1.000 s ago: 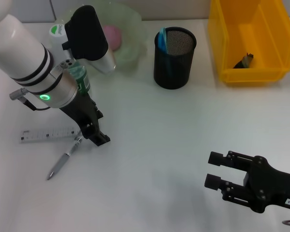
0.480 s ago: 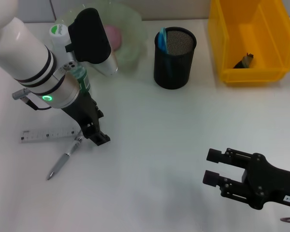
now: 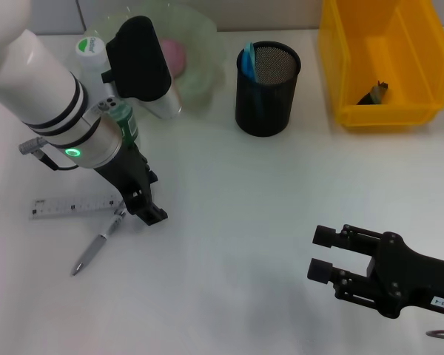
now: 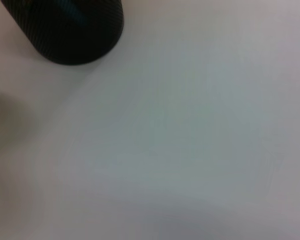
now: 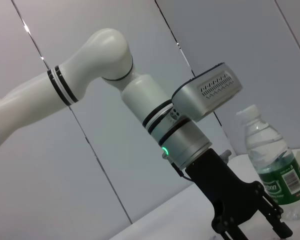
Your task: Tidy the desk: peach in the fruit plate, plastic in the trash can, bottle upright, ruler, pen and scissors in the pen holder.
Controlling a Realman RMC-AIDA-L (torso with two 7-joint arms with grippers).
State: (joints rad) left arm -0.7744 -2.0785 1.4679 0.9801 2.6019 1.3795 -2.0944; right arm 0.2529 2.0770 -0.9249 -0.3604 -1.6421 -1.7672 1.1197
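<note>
Fingers of the left gripper (image 3: 149,213) point down at the tabletop (image 3: 237,192) on the left side, tips just above it and right beside the pen (image 3: 98,244); from the right wrist view they look well parted with nothing between them. Pen lies flat at a slant, its far end close by those tips. Ruler (image 3: 72,206) lies flat just to the left, touching or almost touching the pen's far end. Bottle (image 5: 271,165) stands upright behind the left arm, green label, white cap. Peach (image 3: 173,56) sits in the plate (image 3: 203,44) at the far left. Holder (image 3: 266,87) at far centre has a blue-handled item inside. Yellow bin (image 3: 381,59) at far right holds a dark scrap. Right gripper (image 3: 322,253) hovers near right, fingers spread, grasping nothing.
</note>
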